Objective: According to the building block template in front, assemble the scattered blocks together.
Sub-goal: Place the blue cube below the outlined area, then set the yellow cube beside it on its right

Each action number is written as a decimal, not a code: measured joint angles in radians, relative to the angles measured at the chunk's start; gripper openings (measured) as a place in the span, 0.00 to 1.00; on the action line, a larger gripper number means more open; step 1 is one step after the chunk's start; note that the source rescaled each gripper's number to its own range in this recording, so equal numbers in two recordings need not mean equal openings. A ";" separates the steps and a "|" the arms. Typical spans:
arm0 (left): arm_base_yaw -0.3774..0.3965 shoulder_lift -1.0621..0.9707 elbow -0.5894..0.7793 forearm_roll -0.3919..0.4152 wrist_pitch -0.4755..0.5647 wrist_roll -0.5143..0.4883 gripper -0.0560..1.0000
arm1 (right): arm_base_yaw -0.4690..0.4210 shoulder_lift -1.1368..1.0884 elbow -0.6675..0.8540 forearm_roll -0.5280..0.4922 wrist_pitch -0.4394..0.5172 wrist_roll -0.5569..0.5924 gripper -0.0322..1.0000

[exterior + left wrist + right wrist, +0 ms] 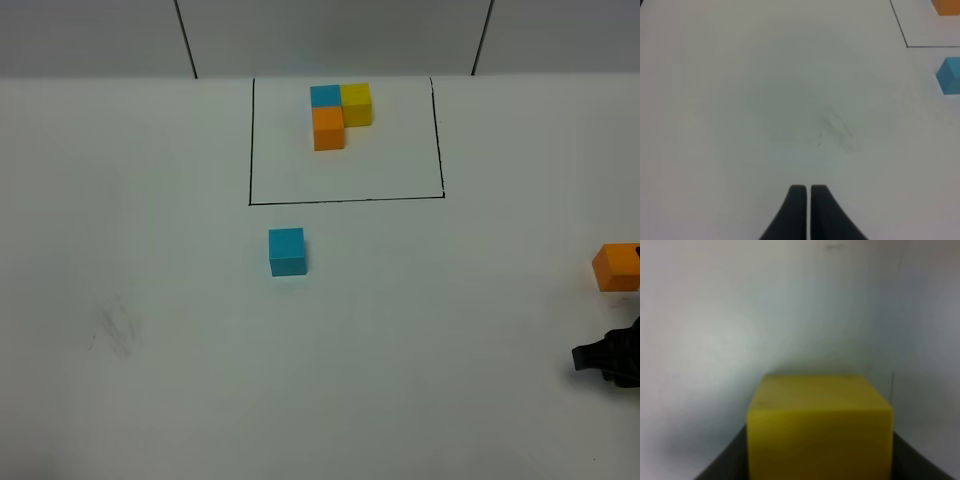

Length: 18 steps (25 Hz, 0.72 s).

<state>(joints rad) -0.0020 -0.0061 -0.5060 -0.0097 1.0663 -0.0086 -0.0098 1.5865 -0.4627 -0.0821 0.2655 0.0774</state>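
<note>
The building block template (340, 115), a blue, yellow and orange trio, sits inside a black-line frame (345, 200) at the back. Of the scattered blocks, the blue one (287, 251) rests just in front of the frame and the orange one (618, 266) lies at the right edge. The yellow one (820, 425) fills the gap of my right gripper (820, 460), whose dark fingers press both its sides. From above, only a dark part of the right gripper (610, 360) shows, below the orange block. My left gripper (806, 192) is shut on nothing over bare table, with the blue block (950, 75) off to one side.
The table is white, with faint grey smudges (115, 330) at the front left. A corner of the black frame (907, 46) and the template's orange cube (946, 6) show at the edge of the left wrist view.
</note>
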 joint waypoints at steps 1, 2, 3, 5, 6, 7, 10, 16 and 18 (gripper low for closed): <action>0.000 0.000 0.000 0.000 0.000 0.000 0.05 | 0.000 0.000 0.000 0.000 0.000 0.000 0.59; 0.000 0.000 0.000 0.000 0.000 0.000 0.05 | 0.000 0.000 0.000 0.000 0.000 -0.001 0.59; 0.000 0.000 0.000 0.000 0.000 0.000 0.05 | 0.000 -0.002 0.000 0.000 0.001 -0.001 0.59; 0.000 0.000 0.000 0.000 0.000 0.000 0.05 | 0.008 -0.023 -0.010 0.000 0.024 -0.001 0.59; 0.000 0.000 0.000 0.000 0.000 0.000 0.05 | 0.015 -0.040 -0.023 0.000 0.048 -0.001 0.59; 0.000 0.000 0.000 0.000 0.000 0.000 0.05 | 0.022 -0.062 -0.041 0.000 0.077 -0.001 0.59; 0.000 0.000 0.000 0.000 0.000 0.000 0.05 | 0.055 -0.136 -0.105 0.000 0.175 -0.002 0.59; 0.000 0.000 0.000 0.000 0.000 0.000 0.05 | 0.147 -0.298 -0.232 -0.003 0.361 -0.039 0.59; 0.000 0.000 0.000 0.000 0.000 0.000 0.05 | 0.183 -0.336 -0.271 -0.003 0.416 -0.097 0.59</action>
<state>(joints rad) -0.0020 -0.0061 -0.5060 -0.0097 1.0663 -0.0086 0.1732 1.2501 -0.7341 -0.0854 0.6811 -0.0193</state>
